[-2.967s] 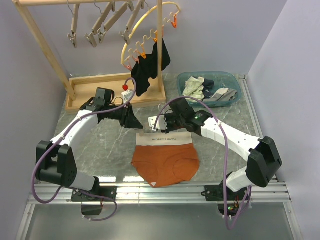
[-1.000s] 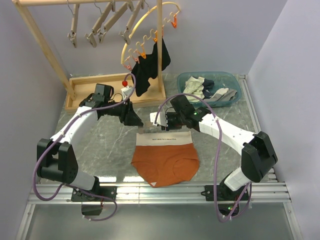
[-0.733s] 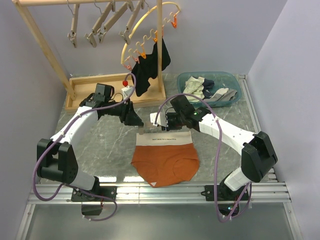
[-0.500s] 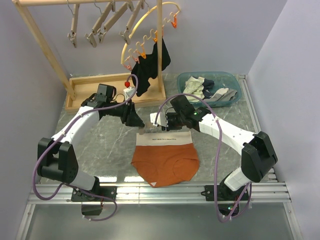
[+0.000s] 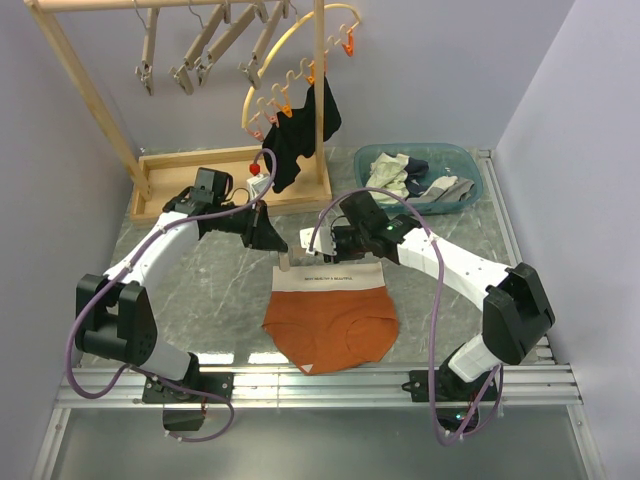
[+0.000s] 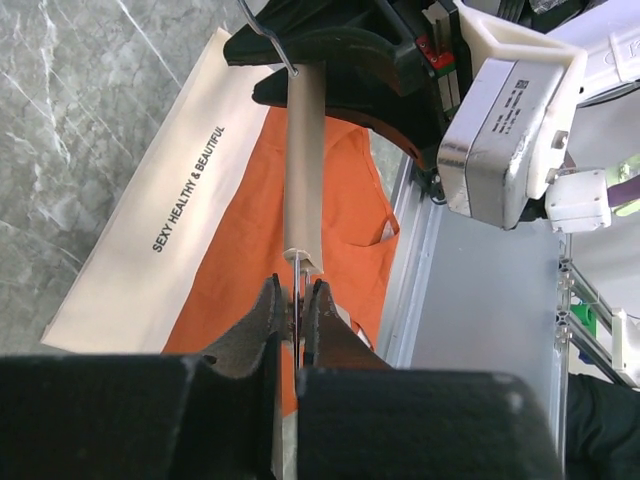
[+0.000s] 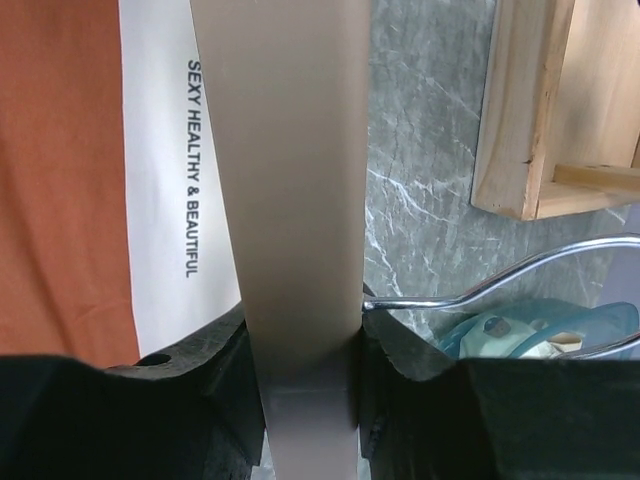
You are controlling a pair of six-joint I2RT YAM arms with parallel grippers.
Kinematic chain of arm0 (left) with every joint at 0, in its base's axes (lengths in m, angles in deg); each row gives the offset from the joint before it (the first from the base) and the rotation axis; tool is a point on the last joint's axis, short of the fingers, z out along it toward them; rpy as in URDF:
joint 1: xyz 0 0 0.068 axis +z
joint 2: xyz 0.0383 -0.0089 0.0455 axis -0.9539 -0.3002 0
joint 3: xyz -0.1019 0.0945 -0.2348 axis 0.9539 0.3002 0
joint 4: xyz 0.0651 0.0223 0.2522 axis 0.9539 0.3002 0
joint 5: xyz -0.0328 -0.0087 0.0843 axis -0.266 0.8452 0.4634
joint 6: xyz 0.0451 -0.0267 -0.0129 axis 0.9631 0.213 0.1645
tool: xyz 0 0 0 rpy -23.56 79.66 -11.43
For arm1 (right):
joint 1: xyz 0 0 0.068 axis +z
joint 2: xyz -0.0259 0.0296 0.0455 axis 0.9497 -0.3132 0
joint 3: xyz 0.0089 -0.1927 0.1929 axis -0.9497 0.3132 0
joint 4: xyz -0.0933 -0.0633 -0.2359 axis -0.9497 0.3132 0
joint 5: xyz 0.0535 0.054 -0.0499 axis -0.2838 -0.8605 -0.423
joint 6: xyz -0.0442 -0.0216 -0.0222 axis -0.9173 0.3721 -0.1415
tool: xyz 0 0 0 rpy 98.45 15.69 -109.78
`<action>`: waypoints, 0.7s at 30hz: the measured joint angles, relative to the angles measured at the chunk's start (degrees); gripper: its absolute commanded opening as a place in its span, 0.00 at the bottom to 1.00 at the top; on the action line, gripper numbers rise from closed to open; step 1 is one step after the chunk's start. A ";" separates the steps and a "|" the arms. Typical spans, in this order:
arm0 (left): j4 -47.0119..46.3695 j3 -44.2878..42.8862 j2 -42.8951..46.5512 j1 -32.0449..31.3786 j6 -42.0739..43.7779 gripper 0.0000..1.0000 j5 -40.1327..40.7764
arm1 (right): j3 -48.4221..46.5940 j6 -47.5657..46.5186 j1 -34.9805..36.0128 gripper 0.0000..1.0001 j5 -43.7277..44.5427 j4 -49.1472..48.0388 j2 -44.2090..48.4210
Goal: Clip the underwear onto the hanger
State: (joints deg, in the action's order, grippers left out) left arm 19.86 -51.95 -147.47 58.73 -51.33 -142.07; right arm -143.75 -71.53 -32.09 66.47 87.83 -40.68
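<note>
One camera is looking down from high up; both wrist cameras are seeing the hanger (image 6: 303, 160) and underwear (image 7: 70, 180) close up.

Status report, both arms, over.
Left gripper shut on end clip of light wooden hanger. Right gripper shut on its bar. Rust-orange briefs flat on table, unclipped. No obstruction seen.

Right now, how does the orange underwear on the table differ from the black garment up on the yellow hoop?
The underwear lies spread flat on the table; the black garment hangs pegged to the yellow hoop. The underwear is rust-orange with a wide off-white waistband bearing dark text; the black garment looks dark all over, with no pale band that shows. Both are small pieces of clothing.
</note>
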 measured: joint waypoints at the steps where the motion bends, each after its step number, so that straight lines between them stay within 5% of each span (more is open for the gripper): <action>1: -0.02 0.00 -0.04 0.00 -0.04 0.00 -0.09 | 0.00 0.00 0.04 0.22 0.15 0.00 0.00; 5: -0.70 0.00 -0.57 0.07 -0.17 0.00 -0.24 | 0.00 1.14 0.09 0.82 1.18 -0.46 0.00; 7: -1.11 0.00 -1.03 0.09 -0.17 0.00 0.26 | 0.00 2.34 0.09 0.95 1.53 -1.64 0.09; 17: -3.91 -1.92 -10.51 1.66 -0.04 0.00 0.74 | -2.01 10.56 0.09 0.93 1.09 -2.86 0.17; 21: -3.80 -4.31 -15.58 3.06 1.03 0.00 0.96 | -2.60 16.48 0.13 0.81 -0.90 -3.10 1.25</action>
State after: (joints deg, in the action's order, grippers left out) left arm 16.05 -56.25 -163.06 61.79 -50.30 -141.11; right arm -146.36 -55.05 -31.96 65.57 84.73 -39.43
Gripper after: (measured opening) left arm 0.067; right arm 0.863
